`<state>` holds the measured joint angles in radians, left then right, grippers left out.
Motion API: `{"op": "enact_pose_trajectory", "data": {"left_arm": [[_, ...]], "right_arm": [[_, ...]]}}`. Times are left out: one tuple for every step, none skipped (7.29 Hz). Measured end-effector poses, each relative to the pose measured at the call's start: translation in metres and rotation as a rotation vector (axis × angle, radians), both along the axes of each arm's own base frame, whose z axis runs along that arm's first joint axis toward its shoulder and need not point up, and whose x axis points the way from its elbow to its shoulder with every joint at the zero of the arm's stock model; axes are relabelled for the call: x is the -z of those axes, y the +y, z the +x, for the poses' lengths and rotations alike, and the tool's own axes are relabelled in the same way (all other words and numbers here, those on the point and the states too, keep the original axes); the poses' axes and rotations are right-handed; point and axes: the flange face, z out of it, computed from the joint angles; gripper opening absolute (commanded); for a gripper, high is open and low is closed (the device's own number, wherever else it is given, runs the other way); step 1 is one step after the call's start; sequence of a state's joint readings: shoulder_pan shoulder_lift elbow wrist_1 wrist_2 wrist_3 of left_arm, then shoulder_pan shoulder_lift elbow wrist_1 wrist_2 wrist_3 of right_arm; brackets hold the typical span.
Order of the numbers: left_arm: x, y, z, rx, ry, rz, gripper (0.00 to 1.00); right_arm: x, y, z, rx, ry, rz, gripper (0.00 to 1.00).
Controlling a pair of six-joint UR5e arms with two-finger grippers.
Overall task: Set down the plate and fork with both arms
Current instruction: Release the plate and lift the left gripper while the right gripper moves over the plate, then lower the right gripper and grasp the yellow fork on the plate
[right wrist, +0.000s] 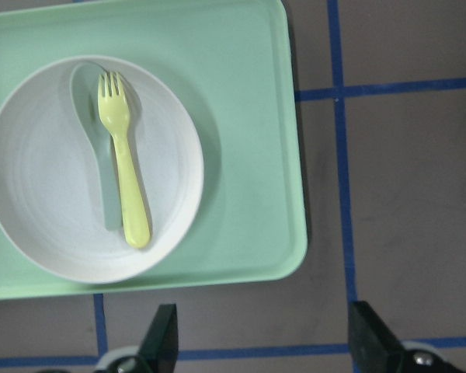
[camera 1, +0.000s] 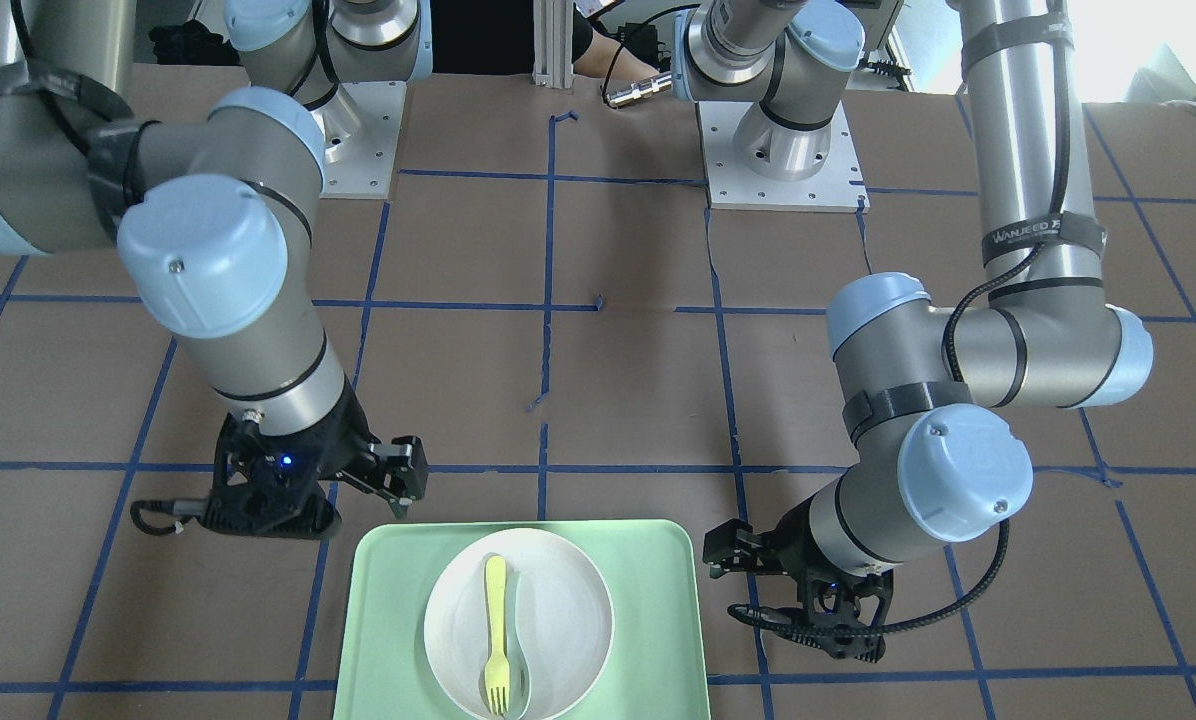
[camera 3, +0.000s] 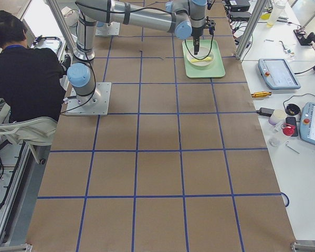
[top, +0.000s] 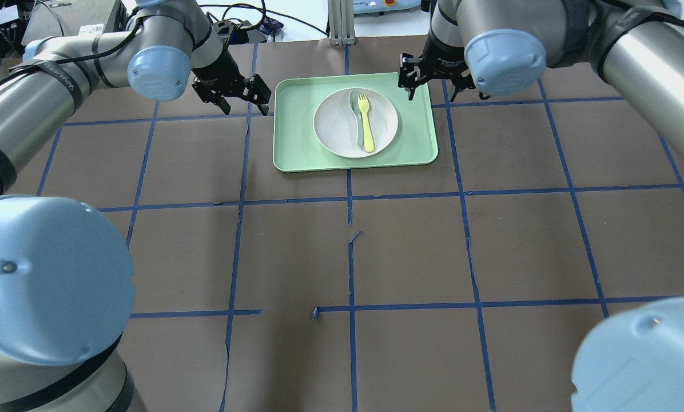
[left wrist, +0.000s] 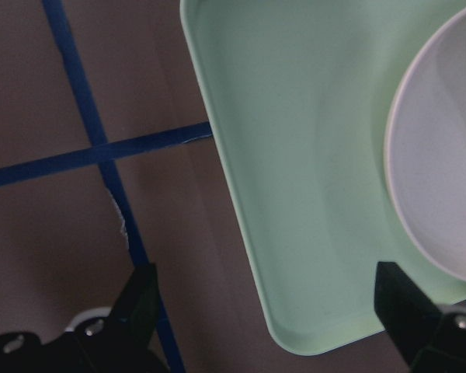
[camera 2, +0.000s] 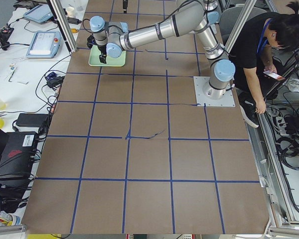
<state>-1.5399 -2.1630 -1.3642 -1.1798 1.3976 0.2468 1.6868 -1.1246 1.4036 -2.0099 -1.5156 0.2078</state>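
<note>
Both claws hang wide open and empty beside the tray (top: 296, 143)'s near corners, the left claw (top: 245, 106) off its left edge and the right claw (top: 433, 86) off its right. The plate (top: 336, 129) sits mid-tray with the fork (top: 366, 123) on its right half beside a spoon (top: 355, 120), tines pointing away from the robot. The right claw looks nearer the fork, which lies inward of it and farther from the robot.

A mint-green tray (top: 296, 114) sits on the brown worktop (top: 410, 246), which is crossed by a grid of blue tape (top: 490, 193). A grey-green spoon (right wrist: 107, 186) lies within the tray. A person in black (camera 3: 21, 68) sits beside the worktop; a control tablet (camera 3: 275, 73) rests on a side bench.
</note>
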Motion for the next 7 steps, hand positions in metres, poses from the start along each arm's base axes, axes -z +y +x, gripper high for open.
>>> {"op": "enact_pose_trajectory", "data": {"left_arm": [[-0.001,0.008,0.006,0.005,-0.005,0.005,1.0],[-0.002,0.013,0.008,0.007,-0.008,0.009,1.0],[-0.003,0.016,0.008,0.009,-0.009,0.011,1.0],[-0.003,0.017,0.009,0.009,-0.01,0.014,1.0],[-0.002,0.017,0.009,0.008,-0.013,0.017,1.0],[-0.002,0.018,0.01,0.008,-0.022,0.018,1.0],[-0.002,0.018,0.011,0.009,-0.032,0.018,1.0]], "right_arm": [[0.024,-0.023,0.018,0.026,-0.026,0.002,0.67],[0.05,-0.041,0.037,0.037,-0.039,0.008,0.66],[0.073,-0.05,0.053,0.043,-0.049,0.013,0.65],[0.092,-0.057,0.063,0.045,-0.057,0.011,0.65],[0.11,-0.065,0.069,0.046,-0.061,0.006,0.65],[0.12,-0.071,0.071,0.046,-0.064,0.001,0.63],[0.127,-0.075,0.072,0.047,-0.067,-0.001,0.62]]}}
